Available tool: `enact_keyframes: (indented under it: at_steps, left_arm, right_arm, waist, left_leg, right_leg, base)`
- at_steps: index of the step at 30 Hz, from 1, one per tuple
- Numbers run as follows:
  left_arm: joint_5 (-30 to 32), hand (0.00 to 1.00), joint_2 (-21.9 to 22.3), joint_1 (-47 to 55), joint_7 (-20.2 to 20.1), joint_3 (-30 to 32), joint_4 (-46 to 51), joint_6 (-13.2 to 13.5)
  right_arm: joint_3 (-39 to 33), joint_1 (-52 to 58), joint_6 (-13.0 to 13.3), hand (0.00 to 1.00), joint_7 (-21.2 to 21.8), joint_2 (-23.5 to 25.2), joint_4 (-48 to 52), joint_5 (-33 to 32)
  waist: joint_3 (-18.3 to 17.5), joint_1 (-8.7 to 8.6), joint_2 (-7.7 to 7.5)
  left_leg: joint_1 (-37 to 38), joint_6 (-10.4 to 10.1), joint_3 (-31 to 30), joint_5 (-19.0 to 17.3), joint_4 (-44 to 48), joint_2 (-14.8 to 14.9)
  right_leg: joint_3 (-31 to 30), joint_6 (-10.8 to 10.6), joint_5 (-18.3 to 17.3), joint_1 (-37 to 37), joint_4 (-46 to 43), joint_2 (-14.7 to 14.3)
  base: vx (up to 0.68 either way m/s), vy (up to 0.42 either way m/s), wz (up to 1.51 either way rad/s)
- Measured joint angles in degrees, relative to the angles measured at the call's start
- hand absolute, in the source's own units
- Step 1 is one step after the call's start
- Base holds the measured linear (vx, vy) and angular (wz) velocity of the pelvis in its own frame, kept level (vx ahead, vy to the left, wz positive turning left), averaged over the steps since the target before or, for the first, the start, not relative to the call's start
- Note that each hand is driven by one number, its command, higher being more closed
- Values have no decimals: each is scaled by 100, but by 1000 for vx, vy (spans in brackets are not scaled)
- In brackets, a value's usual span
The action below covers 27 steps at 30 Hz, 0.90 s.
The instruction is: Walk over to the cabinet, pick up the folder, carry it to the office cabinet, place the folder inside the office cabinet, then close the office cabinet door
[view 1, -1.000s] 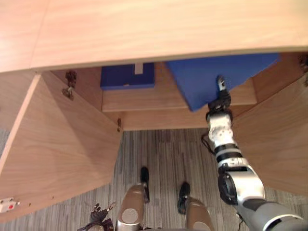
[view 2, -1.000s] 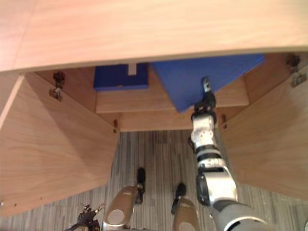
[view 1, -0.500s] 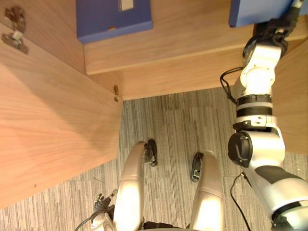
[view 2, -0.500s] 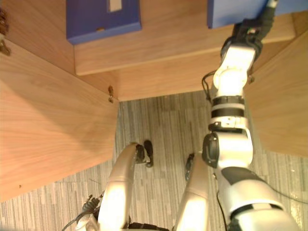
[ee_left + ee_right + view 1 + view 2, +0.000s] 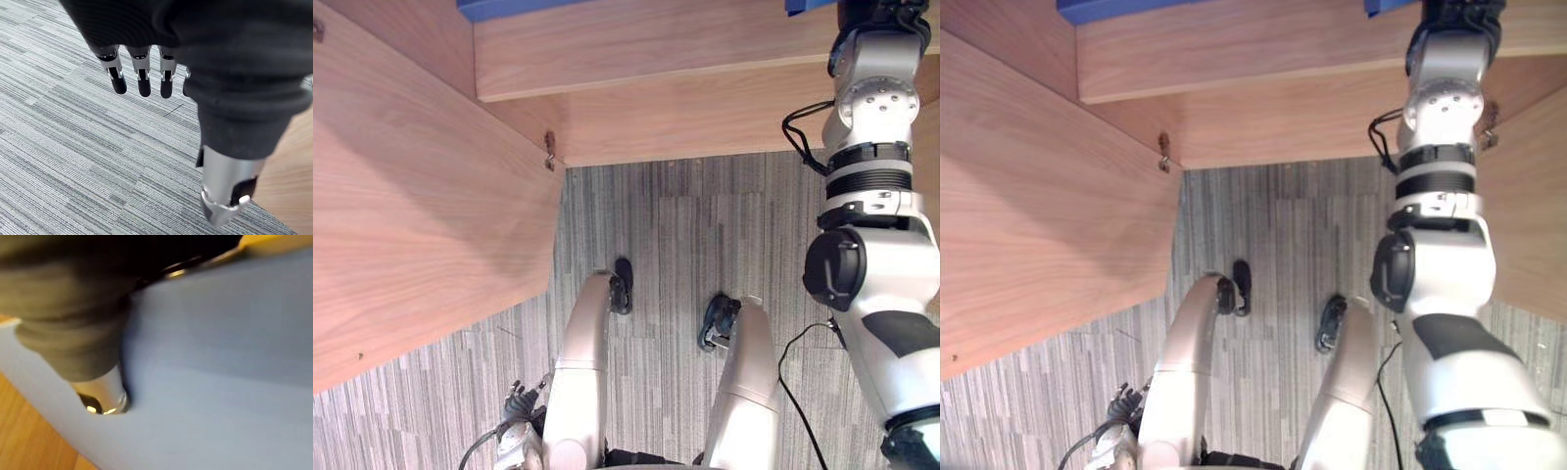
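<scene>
Right hand [image 5: 881, 12] up at the flat blue folder [image 5: 808, 5]!
Head views: the folder's corner pokes out over the pale wooden cabinet shelf [image 5: 656, 49], the right hand just beside it. Left wrist view: the left hand [image 5: 220, 73] hangs above grey striped carpet [image 5: 73, 161], fingers [image 5: 142, 78] straight, holding nothing. Right wrist view: the thumb lies flat on the folder's blue face; whether that hand grips, I can't tell.
</scene>
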<state>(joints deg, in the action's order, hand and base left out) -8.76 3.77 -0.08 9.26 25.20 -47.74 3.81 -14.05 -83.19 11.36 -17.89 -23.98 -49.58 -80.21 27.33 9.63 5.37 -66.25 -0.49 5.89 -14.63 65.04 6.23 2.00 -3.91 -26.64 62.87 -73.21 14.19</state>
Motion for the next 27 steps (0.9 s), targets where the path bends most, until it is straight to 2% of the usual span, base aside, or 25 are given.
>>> enact_keyframes:
  at_steps: [6,13,20,21,27]
  left_arm:
    - [9,0,0,0,97,1,113,0]
    - [18,0,0,0,237,26,148,0]
    - [19,0,2,-38,319,111,195,5]
    - [19,0,5,-38,373,170,195,5]
    - [19,0,6,-38,437,188,193,3]
  right_arm:
    - [-66,-92,188,100,-215,-76,-106,-213]
    - [-83,-451,356,100,-251,-117,-106,-357]
    - [-2,-543,361,100,-314,-274,-106,-44]
    - [65,-543,345,0,-317,-276,-106,70]
    - [108,-676,333,0,-316,-281,-105,291]
  waist:
    - [1,26,-1]
    - [1,58,0]
    - [2,75,-1]
    - [2,72,-1]
    - [3,69,-3]
  left_leg:
    - [-151,-69,-246,215,-210,-201]
    - [-187,-111,-363,385,-394,-339]
    - [-331,-184,-586,558,-544,-418]
    - [-336,-214,-621,615,-613,-451]
    - [-354,-248,-674,687,-703,-490]
  right_leg:
    - [289,39,-20,-11,67,168]
    - [438,75,-38,-29,83,288]
    - [708,104,-47,-28,146,342]
    - [744,110,-47,-28,163,364]
    - [803,116,-49,-27,183,380]
  base:
    - [-5,-10,26]
    - [2,-16,16]
    - [6,-32,15]
    - [35,-69,18]
    - [18,-29,6]
